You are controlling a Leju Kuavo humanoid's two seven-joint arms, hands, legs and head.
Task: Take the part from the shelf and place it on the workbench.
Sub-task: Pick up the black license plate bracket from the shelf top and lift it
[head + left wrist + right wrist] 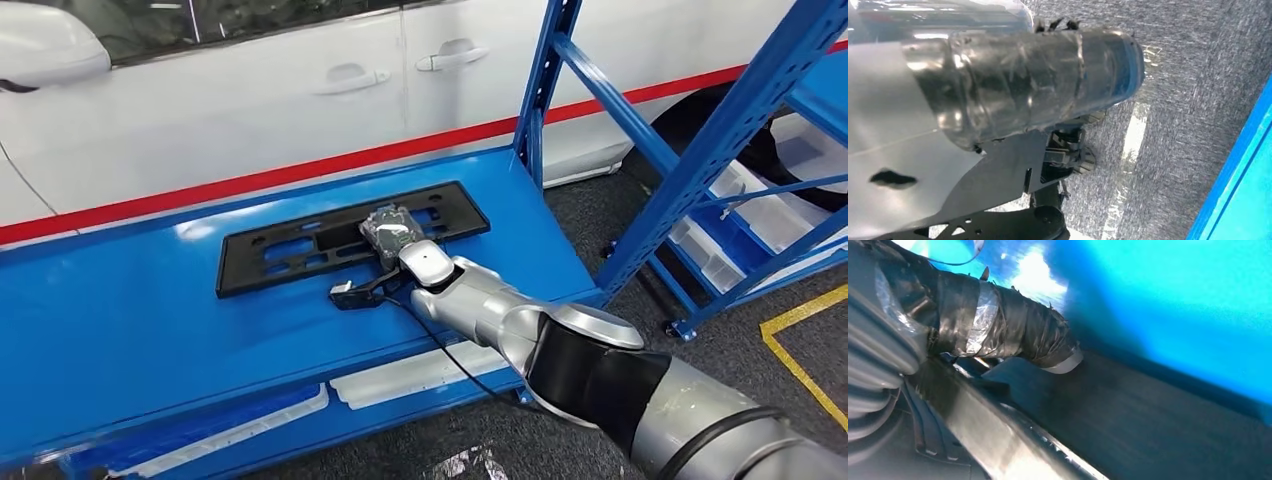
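Note:
The part is a long flat black frame [300,245] lying on the blue shelf [130,310], parallel to its far edge. My right arm reaches across the shelf, and my right hand [392,232] sits on the middle of the part's near edge. In the right wrist view the taped thumb [1013,330] presses on the black frame [1158,420], with the blue shelf top [1173,300] beyond; the fingers are hidden under it. My left hand [1048,100] hangs over grey floor with nothing in it, its thumb stretched out.
A white car [250,90] with a red stripe stands right behind the shelf. The blue shelf frame [700,150] rises at the right, with clear bins [760,200] on its low level. A yellow floor line [800,340] runs at the far right.

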